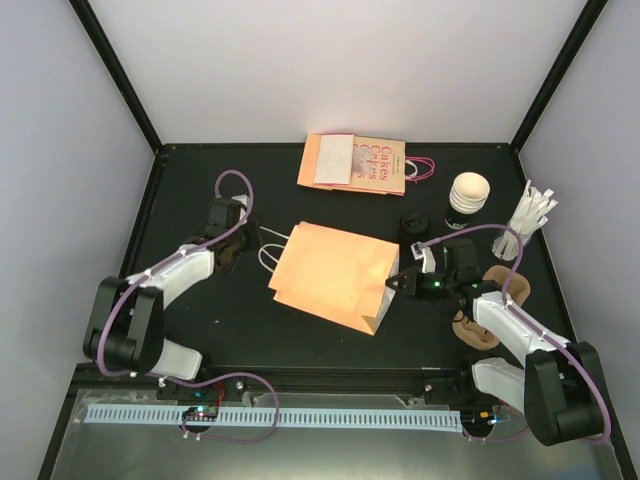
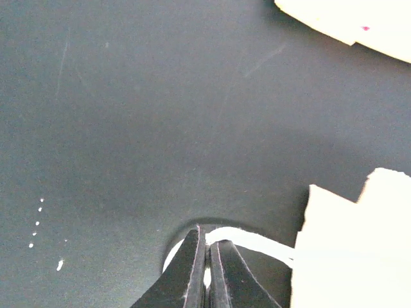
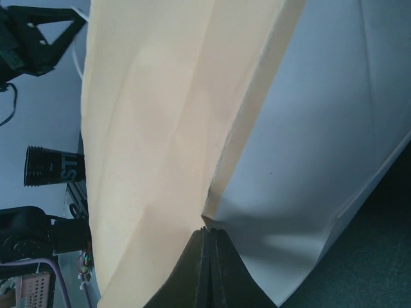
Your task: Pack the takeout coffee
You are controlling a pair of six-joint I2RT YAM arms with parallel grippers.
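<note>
Left gripper (image 2: pixel 207 236) is pinched shut on the white handle (image 2: pixel 257 242) of the bag (image 1: pixel 325 272). Right gripper (image 3: pixel 209 230) is pinched shut on the bag's other end. The cup (image 1: pixel 468 194) stands at the back right, close to the bag, with its lid (image 1: pixel 413 222) on it.

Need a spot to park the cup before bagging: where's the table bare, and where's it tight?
Bare: the back-left corner, between the left gripper and the flat Cakes bag; also the near strip in front of the orange bag. Crowded: the right side, where black cup, spare cups, straws and pulp carrier cluster by the right gripper.
</note>
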